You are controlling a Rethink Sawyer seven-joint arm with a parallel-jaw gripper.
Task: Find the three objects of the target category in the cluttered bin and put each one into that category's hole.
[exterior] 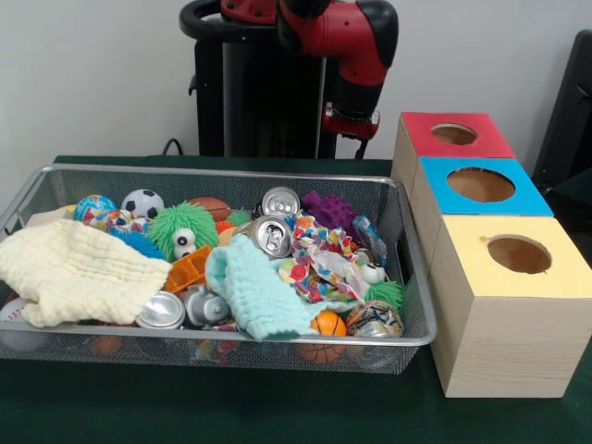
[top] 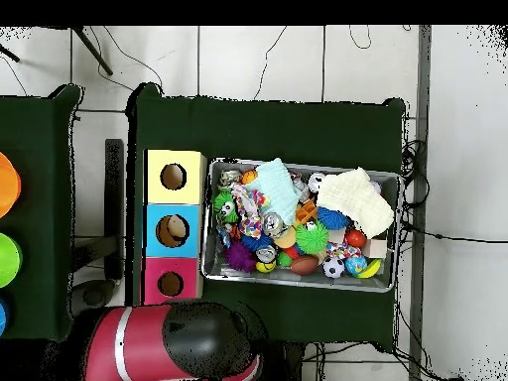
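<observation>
The arm [exterior: 347, 37] has glossy red rounded shells over black joints, with a black collar and a red ring at its lower end. A black pedestal [exterior: 254, 102] stands behind it. From overhead the arm [top: 169, 345] shows a red body with a round black cap.

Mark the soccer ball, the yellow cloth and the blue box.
soccer ball [exterior: 141, 203], front view, on its white top face.
yellow cloth [exterior: 79, 270], front view, on the middle of its folds.
blue box [exterior: 520, 197], front view, on its blue top beside the hole.

Lighting was even and bright, diffuse; shadows soft. Glare sat on can tops [exterior: 270, 235] at centre. Front view was slightly soft; floor [top: 466, 149] at 3 o'clock washed out.
</observation>
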